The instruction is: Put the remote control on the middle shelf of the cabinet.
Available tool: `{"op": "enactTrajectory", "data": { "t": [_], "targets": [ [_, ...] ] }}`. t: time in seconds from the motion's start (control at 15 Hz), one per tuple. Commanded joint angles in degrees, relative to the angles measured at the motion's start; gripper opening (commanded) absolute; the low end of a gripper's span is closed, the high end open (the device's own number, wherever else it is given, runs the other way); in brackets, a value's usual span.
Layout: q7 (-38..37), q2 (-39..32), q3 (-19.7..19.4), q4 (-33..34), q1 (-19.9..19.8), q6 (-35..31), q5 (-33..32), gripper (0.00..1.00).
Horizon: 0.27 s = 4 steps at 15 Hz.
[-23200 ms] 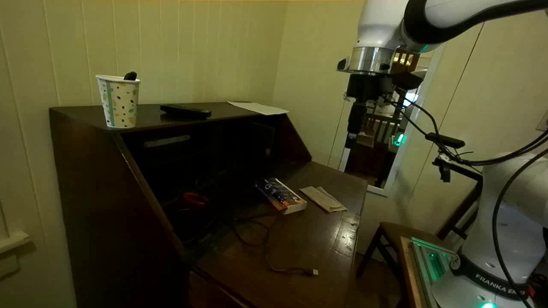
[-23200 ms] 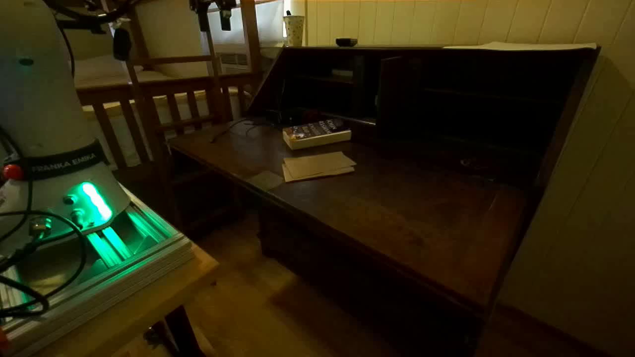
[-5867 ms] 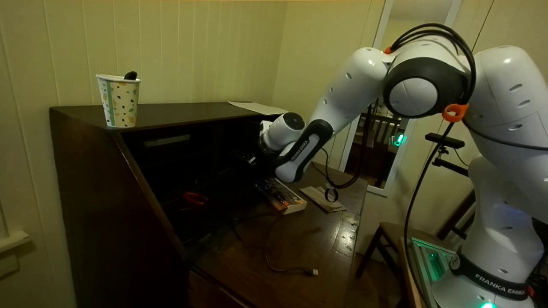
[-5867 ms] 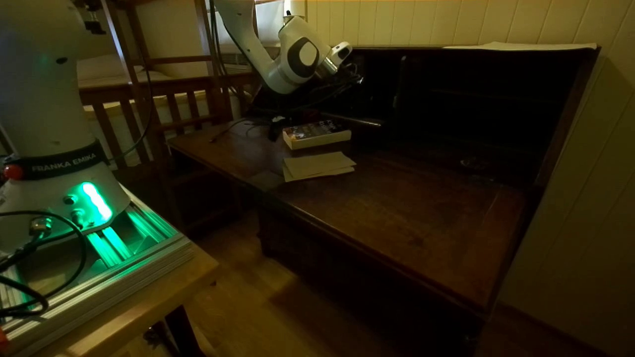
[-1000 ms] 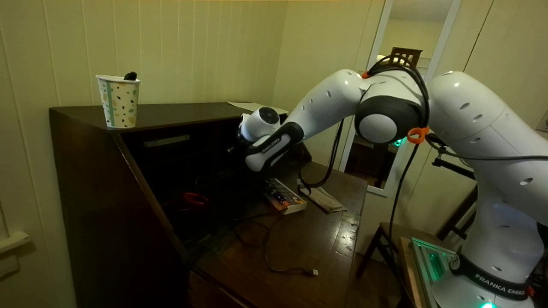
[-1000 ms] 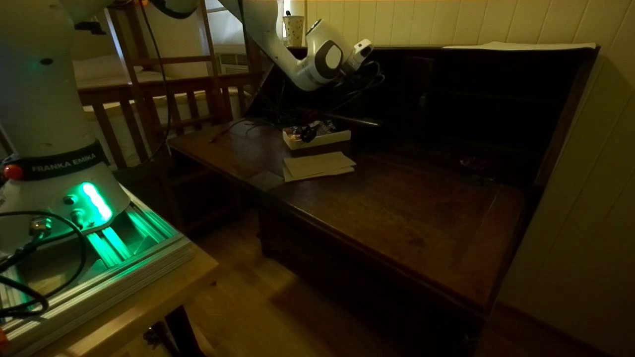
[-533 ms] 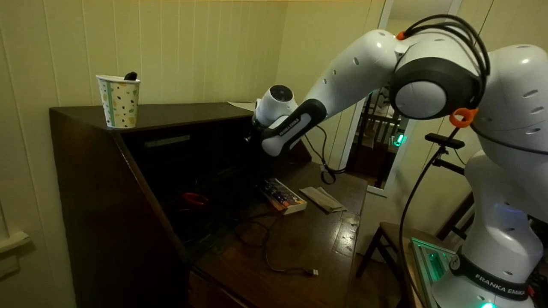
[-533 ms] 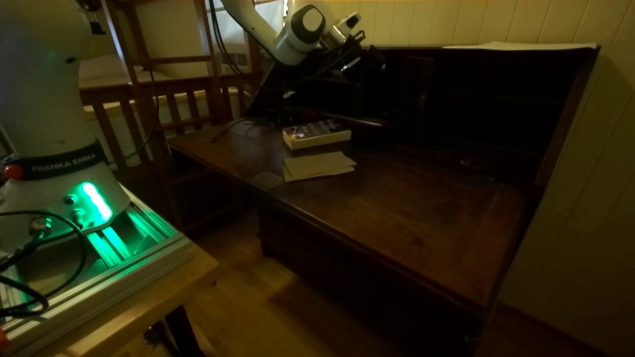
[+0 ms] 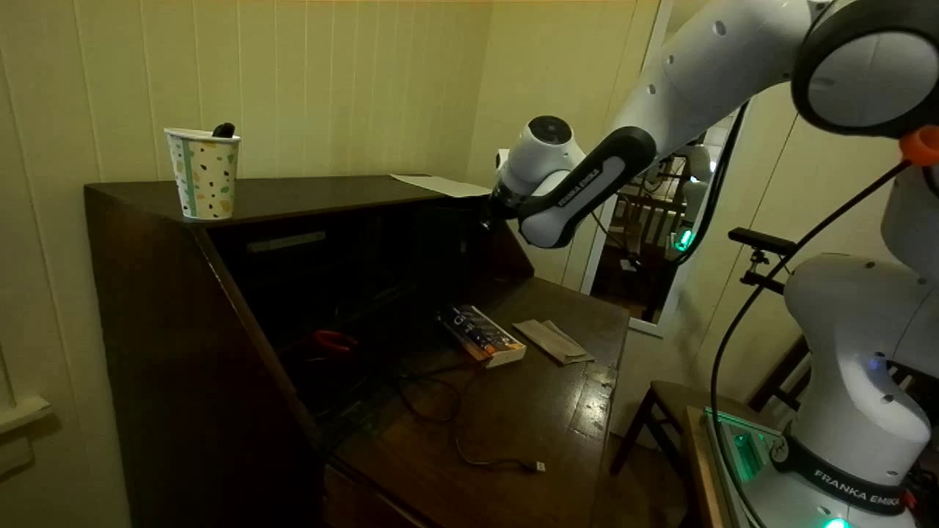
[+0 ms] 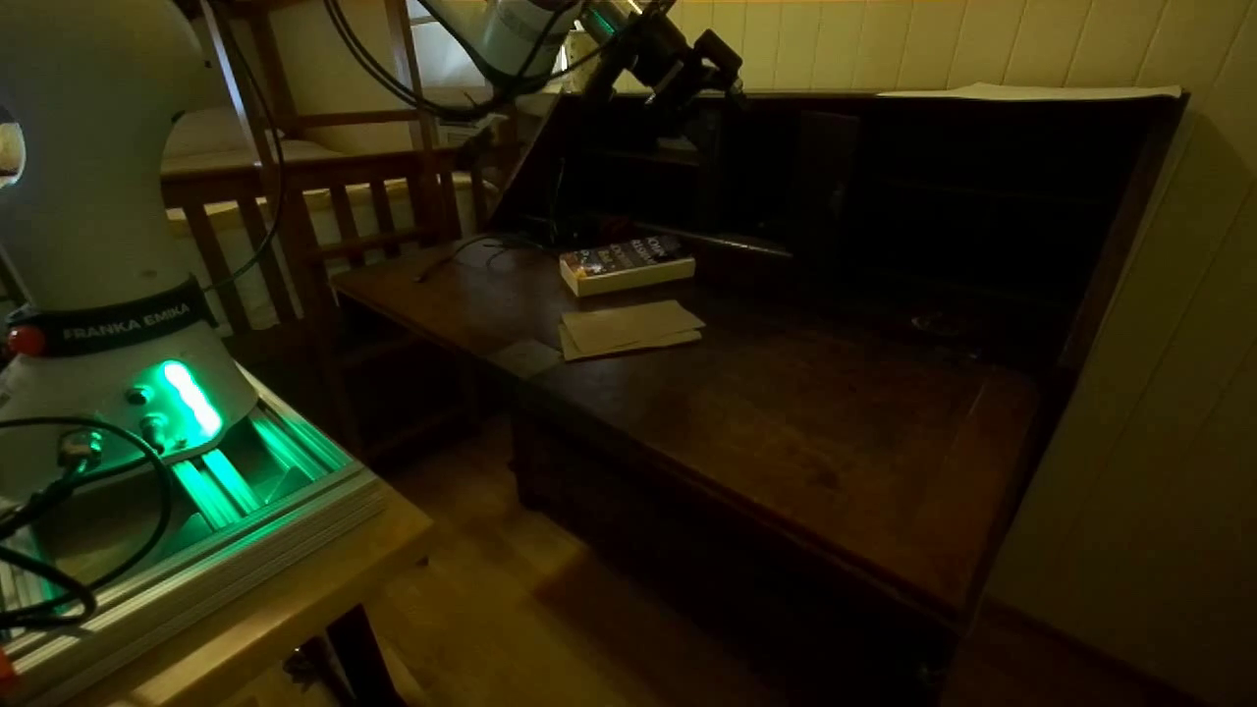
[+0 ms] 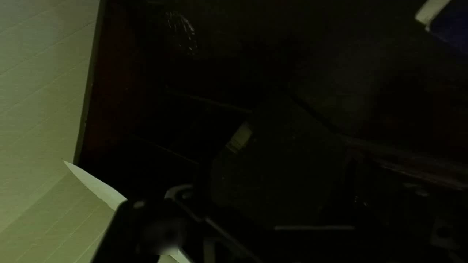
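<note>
Two jaws spread, nothing seen between: gripper (image 10: 695,96) hangs near the top front edge of the cabinet (image 9: 161,330), top centre in an exterior view; remote control visible nowhere, maybe in the dark inside. Probably the exit after placing, so confirm placement, then back off level, clearing that edge and the paper (image 11: 99,189), lower left in the wrist view; open room above the desk board (image 10: 786,422).

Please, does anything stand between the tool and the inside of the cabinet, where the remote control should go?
Possibly the cabinet's inner door: in the wrist view it lies ahead of the tool. The book lies lower, apparently out of the way. I cannot make out the remote control.
</note>
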<state>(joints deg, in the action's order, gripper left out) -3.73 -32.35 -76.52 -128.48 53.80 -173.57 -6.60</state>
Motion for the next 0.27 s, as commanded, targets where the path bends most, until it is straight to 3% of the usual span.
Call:
{"op": "enactTrajectory", "data": {
  "t": [0.0, 0.07, 0.2],
  "targets": [
    [5.69, 9.69, -8.21, -5.85, 6.59, -0.29, -2.97, 1.0],
    [2.49, 4.05, -4.57, -2.83, 2.99, -0.08, -1.72, 1.0],
    [4.73, 6.61, -7.37, -4.29, 5.08, 0.01, -1.34, 1.0]
  ]
}}
